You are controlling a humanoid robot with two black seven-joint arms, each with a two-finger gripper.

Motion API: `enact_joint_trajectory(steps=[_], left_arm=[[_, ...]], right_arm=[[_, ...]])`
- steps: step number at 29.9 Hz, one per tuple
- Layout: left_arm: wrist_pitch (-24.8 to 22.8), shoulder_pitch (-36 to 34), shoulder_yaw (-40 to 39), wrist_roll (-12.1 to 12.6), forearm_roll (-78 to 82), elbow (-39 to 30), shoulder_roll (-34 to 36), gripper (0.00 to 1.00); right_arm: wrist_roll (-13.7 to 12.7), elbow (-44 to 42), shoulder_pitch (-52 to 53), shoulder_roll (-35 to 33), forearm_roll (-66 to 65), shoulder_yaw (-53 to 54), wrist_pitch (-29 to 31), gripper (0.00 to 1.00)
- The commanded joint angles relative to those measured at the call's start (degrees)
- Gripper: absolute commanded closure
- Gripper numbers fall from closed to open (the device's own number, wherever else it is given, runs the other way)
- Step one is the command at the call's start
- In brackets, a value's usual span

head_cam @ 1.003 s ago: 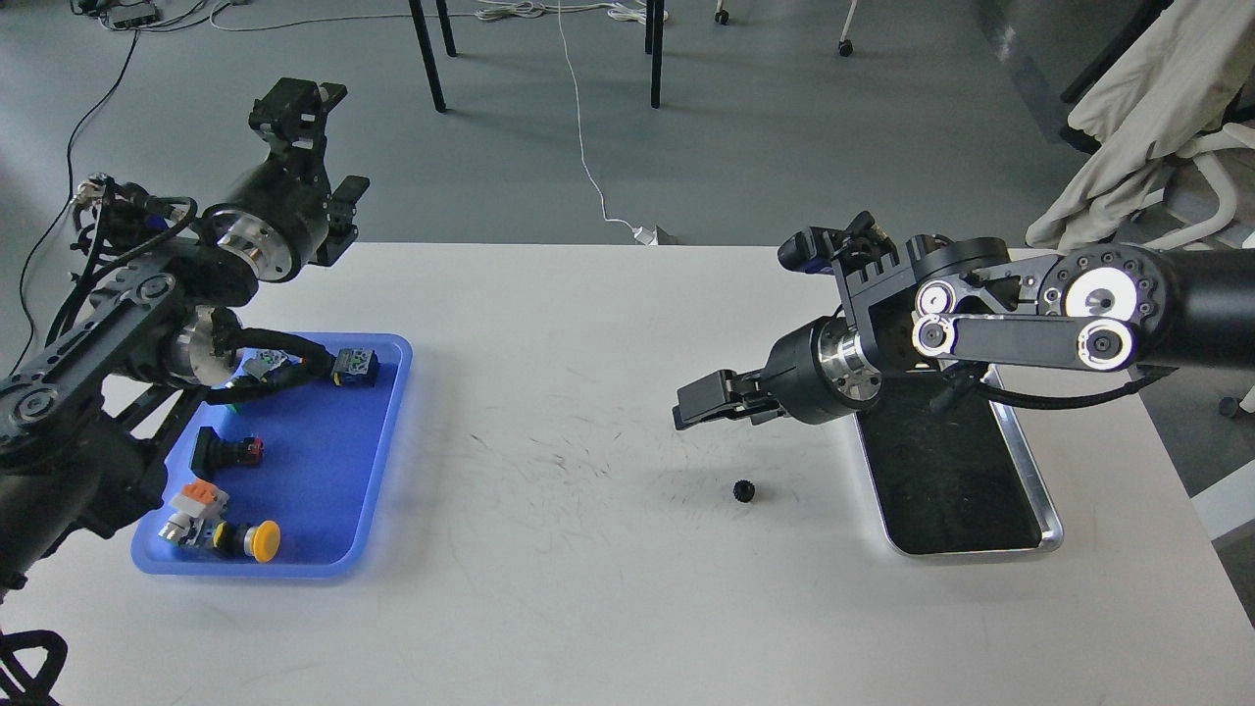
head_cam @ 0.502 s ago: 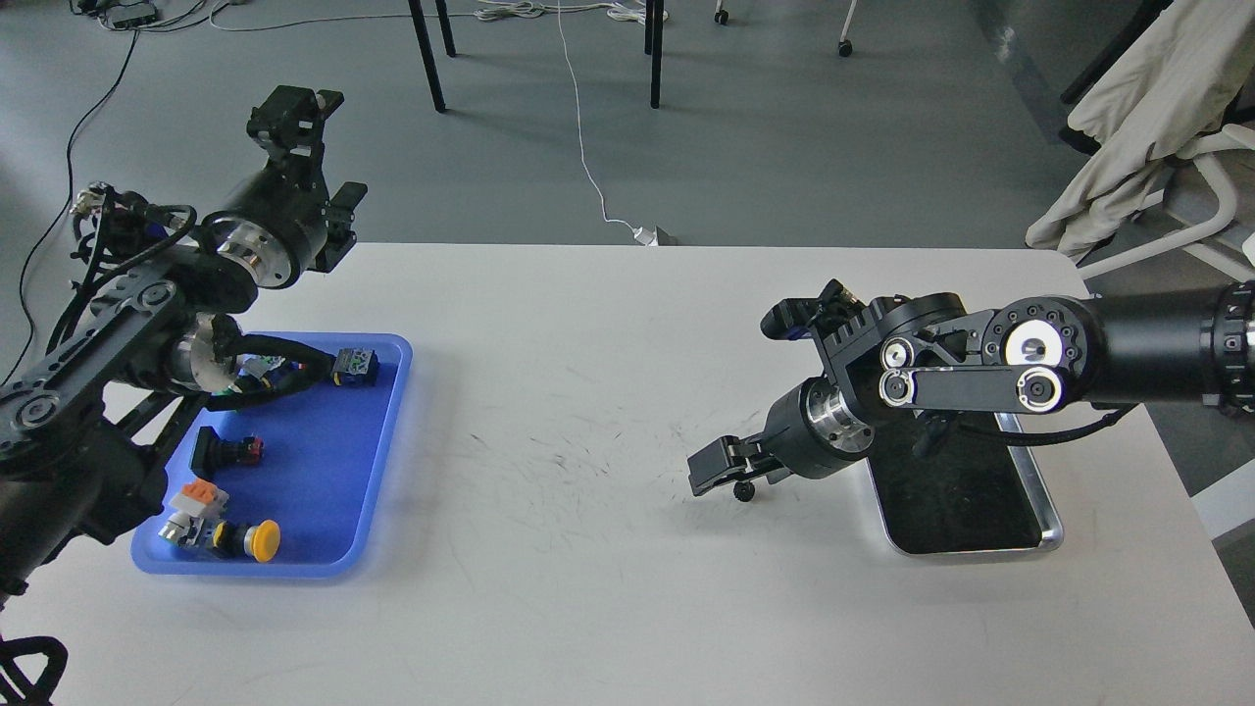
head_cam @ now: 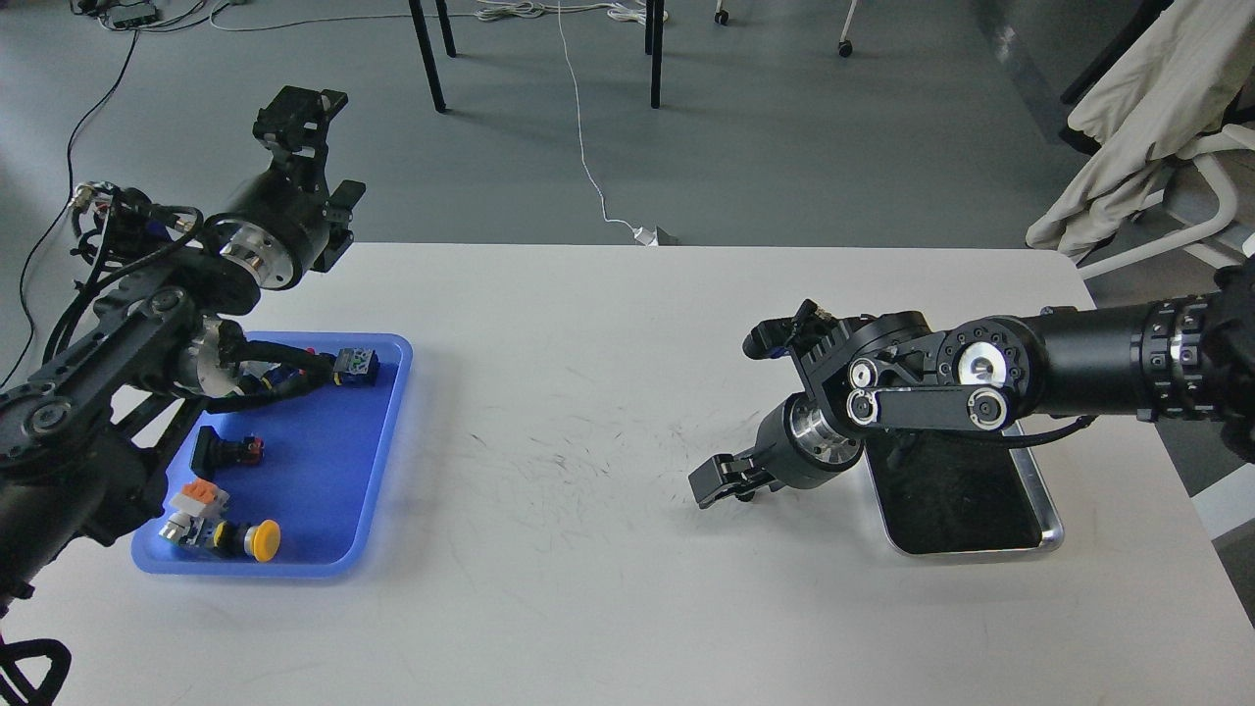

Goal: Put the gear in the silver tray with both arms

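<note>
Gleaming rectangular silver tray (head_cam: 1041, 510), matte black right tool (head_cam: 723, 480)

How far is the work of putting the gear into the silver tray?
Early stage. The shiny rectangular steel tray holds no gear. The black right gripper is low on the white table, left of the tray, where the gear would be; the gear itself is hidden. Grasping, carrying and releasing remain. The left gripper hangs raised, idle.

Right arm extended low, right gripper (head_cam: 724, 479) angled downward (finger gap indistinct), left gripper (head_cam: 299, 113) raised, fingers spread.
</note>
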Motion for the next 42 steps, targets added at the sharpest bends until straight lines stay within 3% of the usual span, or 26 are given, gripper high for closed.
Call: enact_joint_trajectory(steps=[1, 11, 17, 28, 36, 42], left_arm=[[0.0, 0.0, -0.4, 0.0, 0.0, 0.0, 0.0, 0.02], [0.0, 0.0, -0.7, 0.0, 0.0, -0.1, 0.1, 0.02], [0.1, 0.0, -1.1, 0.0, 0.0, -0.1, 0.1, 0.02], [0.1, 0.0, -1.1, 0.1, 0.0, -0.1, 0.1, 0.02], [0.1, 0.0, -1.1, 0.0, 0.0, -0.1, 0.1, 0.02], [0.1, 0.0, -1.2, 0.1, 0.0, -0.1, 0.2, 0.02]], right_arm=[[0.0, -0.7, -0.1, 0.9, 0.0, -0.1, 0.1, 0.22], [-0.1, -1.2, 0.5, 2.1, -0.4, -2.0, 1.7, 0.47], [-0.1, -2.1, 0.4, 2.5, -0.8, -2.1, 1.8, 0.54], [0.1, -2.3, 0.4, 2.7, -2.2, -2.3, 2.8, 0.86], [0.7, -3.0, 1.6, 1.4, -2.3, -2.1, 3.0, 0.9], [1.0, 1.7, 7.9, -8.1, -2.0, 0.4, 3.3, 0.9]])
